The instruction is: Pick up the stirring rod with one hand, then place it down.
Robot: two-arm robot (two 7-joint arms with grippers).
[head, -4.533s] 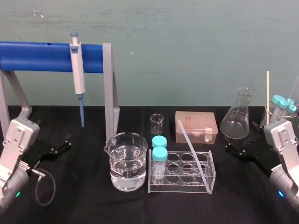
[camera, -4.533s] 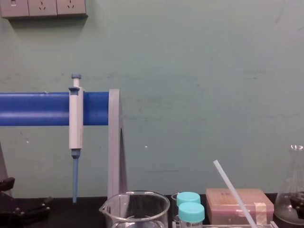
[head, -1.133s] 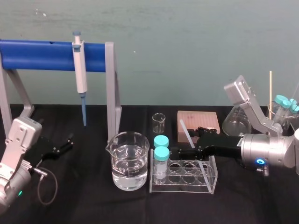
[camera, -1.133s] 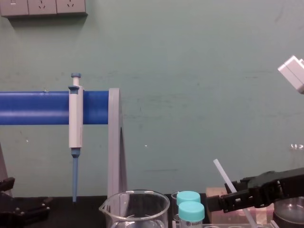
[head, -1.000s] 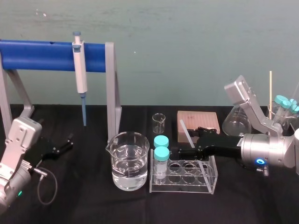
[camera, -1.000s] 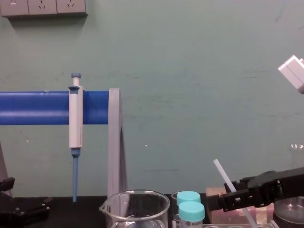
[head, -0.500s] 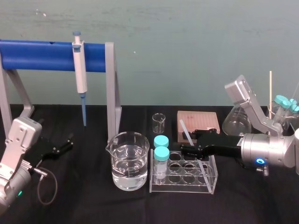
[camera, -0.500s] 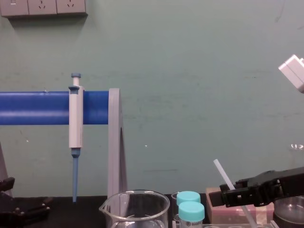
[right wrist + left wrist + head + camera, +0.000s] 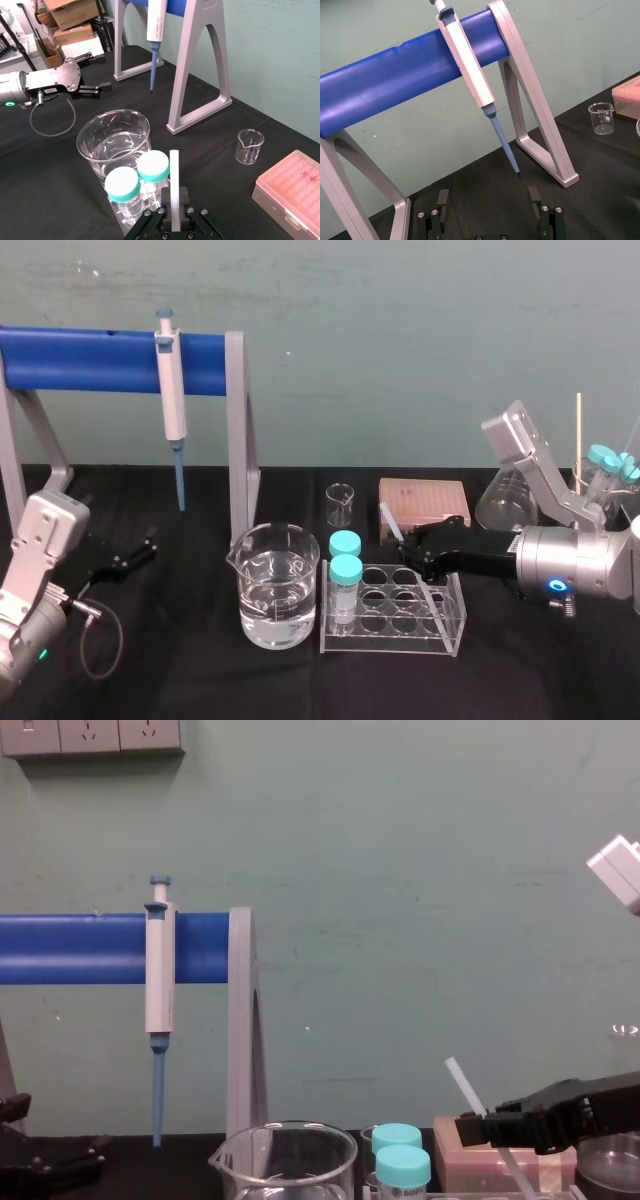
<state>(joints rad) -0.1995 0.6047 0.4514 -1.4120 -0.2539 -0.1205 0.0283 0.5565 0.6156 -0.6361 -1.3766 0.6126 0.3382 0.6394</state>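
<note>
R gripper [image 9: 403,551] grips stirring rod [image 9: 388,518] in rack [image 9: 390,646]; beaker [image 9: 274,585] holds liquid.

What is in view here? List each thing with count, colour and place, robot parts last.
stirring rod: one, translucent white, slanting up from the rack
large beaker: one, clear, with water, left of rack
small beaker: one, clear, behind rack
tube rack: one, clear, centre
capped vials: two, teal caps, rack's left end
spare vials: several, teal caps, far right
tip box: one, pink, behind rack
conical flask: one, clear, back right
pipette: one, white and blue, hanging on stand
stand: one, blue bar, grey legs, back left
left hand: one, black, open, far left
right hand: one, black, shut on the stirring rod
</note>
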